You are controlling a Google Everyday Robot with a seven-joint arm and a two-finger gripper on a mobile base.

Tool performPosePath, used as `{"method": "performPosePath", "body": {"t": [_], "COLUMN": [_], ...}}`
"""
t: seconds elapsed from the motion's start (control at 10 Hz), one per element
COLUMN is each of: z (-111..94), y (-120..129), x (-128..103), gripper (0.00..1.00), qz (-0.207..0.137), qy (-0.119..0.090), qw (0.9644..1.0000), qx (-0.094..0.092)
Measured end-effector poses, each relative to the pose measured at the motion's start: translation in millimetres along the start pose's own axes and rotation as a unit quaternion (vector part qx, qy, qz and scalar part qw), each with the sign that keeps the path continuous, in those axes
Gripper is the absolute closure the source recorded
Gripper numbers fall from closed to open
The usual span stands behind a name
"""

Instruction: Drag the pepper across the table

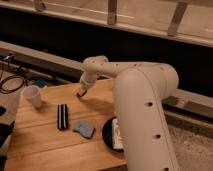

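Note:
The light-brown wooden table fills the lower left of the camera view. My gripper reaches down from the white arm to the table's far edge, near its middle. A tiny reddish-brown lump, the pepper, sits right at the gripper tips, touching or just under them. The white arm crosses the right half of the view and hides the table's right part.
A white cup stands at the left. A black and white striped bar lies mid-table, a blue pad beside it. A dark plate with a pale item is partly behind the arm. Cables lie beyond the left edge.

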Motion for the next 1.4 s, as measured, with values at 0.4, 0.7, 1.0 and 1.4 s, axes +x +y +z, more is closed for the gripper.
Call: {"method": "performPosePath", "body": {"t": [0.4,0.7,1.0,1.4], "z": [-1.1,-18.2,-27.4,-35.4], "y": [-3.0,-13.2,-27.4,-56.0], "x": [3.8,6.0,18.5,52.5], "gripper": [1.0,1.0,1.0,1.0], "qz": [0.012,0.023,0.048,0.102], "qy": [0.002,-0.016,-0.027,-0.05], "qw": [0.9999,0.9993,0.9978,0.9925], "qx": [0.007,0.026,0.038,0.044]}}
